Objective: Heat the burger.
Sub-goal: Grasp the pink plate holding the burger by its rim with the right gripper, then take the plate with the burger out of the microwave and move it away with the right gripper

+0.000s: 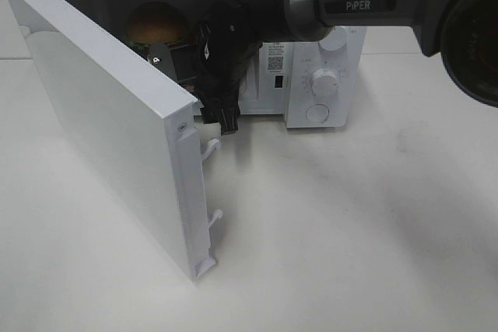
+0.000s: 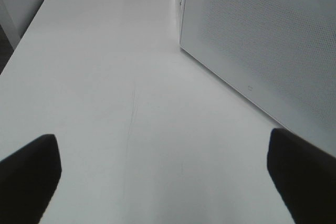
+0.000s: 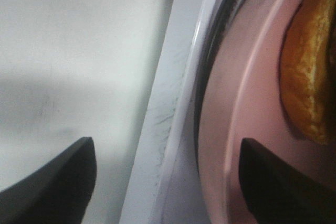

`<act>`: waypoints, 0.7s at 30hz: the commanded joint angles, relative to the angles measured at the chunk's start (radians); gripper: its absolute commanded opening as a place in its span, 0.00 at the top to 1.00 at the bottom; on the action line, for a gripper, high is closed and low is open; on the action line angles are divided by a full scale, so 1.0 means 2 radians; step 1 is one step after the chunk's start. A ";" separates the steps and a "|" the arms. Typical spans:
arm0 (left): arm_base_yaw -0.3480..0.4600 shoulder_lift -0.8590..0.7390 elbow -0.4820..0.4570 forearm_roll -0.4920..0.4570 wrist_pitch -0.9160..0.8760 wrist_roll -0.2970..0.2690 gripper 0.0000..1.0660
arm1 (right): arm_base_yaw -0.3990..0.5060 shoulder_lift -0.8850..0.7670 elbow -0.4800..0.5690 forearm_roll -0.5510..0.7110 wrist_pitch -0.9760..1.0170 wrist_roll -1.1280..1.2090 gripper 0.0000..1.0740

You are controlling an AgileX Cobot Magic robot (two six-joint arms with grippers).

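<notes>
The burger (image 1: 156, 25), with its golden-brown bun, sits inside the open white microwave (image 1: 319, 60). In the right wrist view its bun (image 3: 310, 66) rests on a pink plate (image 3: 236, 129) in the cavity. My right gripper (image 1: 226, 118) reaches across to the front of the microwave opening. In its wrist view the right gripper (image 3: 170, 182) is open, with one finger over the table and the other over the plate, holding nothing. My left gripper (image 2: 168, 177) is open and empty above the table beside the microwave's open door. It does not show in the high view.
The microwave door (image 1: 109, 114) stands swung open toward the front left, its latch hooks (image 1: 212, 145) facing right. The control panel with two knobs (image 1: 325, 82) is to the right of the opening. White table (image 1: 350, 223) spreads in front.
</notes>
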 commanded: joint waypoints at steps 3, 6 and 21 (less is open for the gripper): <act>0.000 -0.003 0.001 -0.001 -0.002 0.000 0.06 | -0.009 0.010 -0.006 0.006 -0.002 0.002 0.47; 0.000 -0.003 0.001 -0.001 -0.002 0.000 0.06 | -0.009 0.011 -0.006 0.007 -0.010 0.002 0.73; 0.000 -0.003 0.001 -0.001 -0.002 0.000 0.06 | -0.008 0.003 -0.006 0.029 0.010 -0.008 1.00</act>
